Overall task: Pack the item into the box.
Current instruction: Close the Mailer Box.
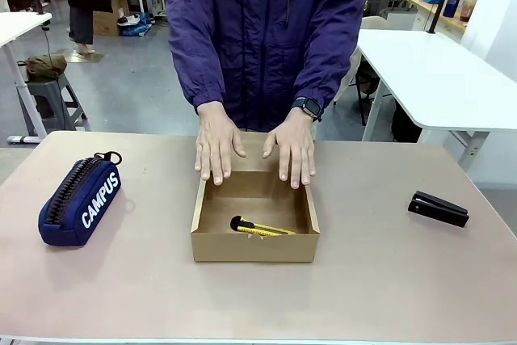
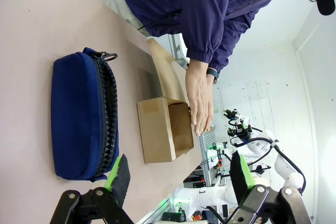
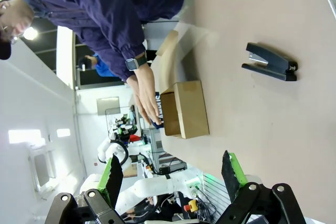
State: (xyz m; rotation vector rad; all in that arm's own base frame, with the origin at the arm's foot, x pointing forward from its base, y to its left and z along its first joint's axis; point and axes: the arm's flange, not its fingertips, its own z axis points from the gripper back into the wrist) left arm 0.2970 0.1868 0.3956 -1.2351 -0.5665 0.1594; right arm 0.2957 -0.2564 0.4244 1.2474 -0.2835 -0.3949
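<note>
The item, a slim yellow utility knife (image 1: 260,229) with a black end, lies inside the box (image 1: 254,241) near its front wall. The brown cardboard box stands in the middle of the table, its lid flap folded back flat under the person's two hands (image 1: 254,149). From the side, the box (image 2: 157,129) (image 3: 189,109) appears in both wrist views with the hands over its far edge. My left gripper (image 2: 178,171) is open, held off the table near the pencil case. My right gripper (image 3: 172,176) is open too, well short of the box.
A navy "CAMPUS" pencil case (image 1: 81,198) (image 2: 84,116) lies at the table's left. A black stapler (image 1: 438,208) (image 3: 270,61) sits at the right. The person stands at the far side, leaning over the box. The table's front strip is bare.
</note>
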